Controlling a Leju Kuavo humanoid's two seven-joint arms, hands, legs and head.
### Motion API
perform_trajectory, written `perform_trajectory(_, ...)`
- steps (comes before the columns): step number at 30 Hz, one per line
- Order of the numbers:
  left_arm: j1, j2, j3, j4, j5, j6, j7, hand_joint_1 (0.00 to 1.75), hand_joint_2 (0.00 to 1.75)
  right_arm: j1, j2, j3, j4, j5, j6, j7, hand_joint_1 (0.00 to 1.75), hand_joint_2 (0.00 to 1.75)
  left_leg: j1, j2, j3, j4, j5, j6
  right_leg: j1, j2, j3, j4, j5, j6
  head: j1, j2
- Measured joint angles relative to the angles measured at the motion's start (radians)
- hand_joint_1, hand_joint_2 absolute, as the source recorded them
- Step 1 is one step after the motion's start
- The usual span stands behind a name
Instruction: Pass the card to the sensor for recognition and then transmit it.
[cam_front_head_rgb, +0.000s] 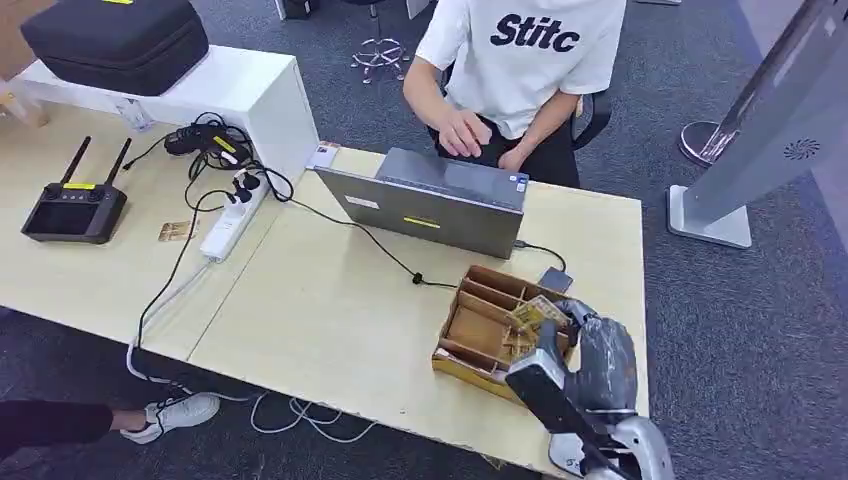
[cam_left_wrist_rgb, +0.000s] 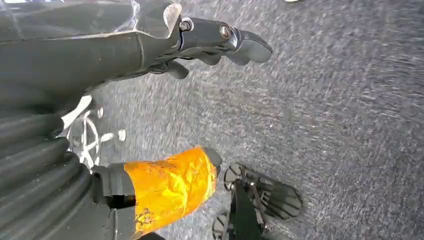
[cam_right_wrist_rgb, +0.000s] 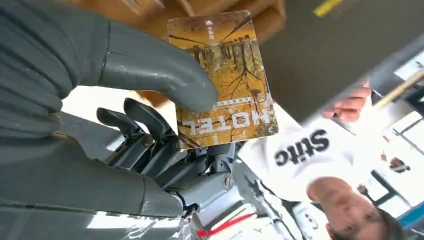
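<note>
The right hand (cam_right_wrist_rgb: 150, 100) pinches the yellow hotel card (cam_right_wrist_rgb: 225, 75) over the cardboard box (cam_front_head_rgb: 490, 325) on the surface (cam_front_head_rgb: 330, 310). The left hand (cam_left_wrist_rgb: 150, 45) hangs by the floor, holding nothing, fingers loosely apart. The pickup looks done. Showing the card to the sensor and passing it on are still left.

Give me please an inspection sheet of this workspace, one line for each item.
Surface: pale wooden table.
Job's things: hotel card held by the right hand; small grey sensor pad beside the cardboard box.
Clutter: laptop, remote controller, black case.
Hands: right hand pinches the card over the box; left hand hangs above the carpet.
Cables: black cable to a power strip.
Surroundings: seated person, white stand.
</note>
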Motion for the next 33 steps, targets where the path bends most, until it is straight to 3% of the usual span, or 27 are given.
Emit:
perform_trajectory(5,-0.003,0.015,-0.019,0.000,-0.024,-0.001,0.002,0.00,1.75,-0.207,0.029,-0.002,0.073,0.000,0.061,0.080,1.75,1.75,0.000,-0.001,0.000,0.000,0.003,0.000,0.000,0.000,-0.001,0.000,0.002,0.000,0.000,0.000)
perform_trajectory(11,-0.004,0.028,-0.033,0.001,-0.035,-0.008,-0.001,0.00,1.75,-0.315,0.058,-0.003,0.148,0.027,0.057,0.109,1.75,1.75,0.000,-0.001,0.000,0.000,0.003,-0.001,0.000,0.000,-0.001,0.000,0.002,0.000,0.000,0.000)
perform_trajectory(31,-0.004,0.039,-0.048,0.004,-0.042,-0.008,-0.001,0.00,1.75,-0.380,0.075,-0.011,0.232,0.041,0.050,0.117,1.75,1.75,0.000,-0.002,-0.004,0.000,0.003,0.000,0.000,-0.001,-0.003,0.000,0.002,0.000,0.000,0.000)
perform_trajectory(32,-0.004,0.039,-0.048,0.004,-0.043,-0.008,-0.001,0.00,1.75,-0.384,0.075,-0.011,0.235,0.042,0.046,0.119,0.61,1.75,0.000,-0.002,-0.004,0.000,0.003,0.000,0.000,-0.001,-0.003,0.000,0.002,0.000,0.000,0.000)
perform_trajectory(33,-0.004,0.039,-0.048,0.004,-0.043,-0.008,-0.001,0.00,1.75,-0.388,0.076,-0.011,0.238,0.042,0.042,0.123,0.00,1.75,0.000,-0.002,-0.004,0.000,0.003,0.000,0.000,-0.001,-0.003,0.000,0.002,0.000,0.000,0.000)
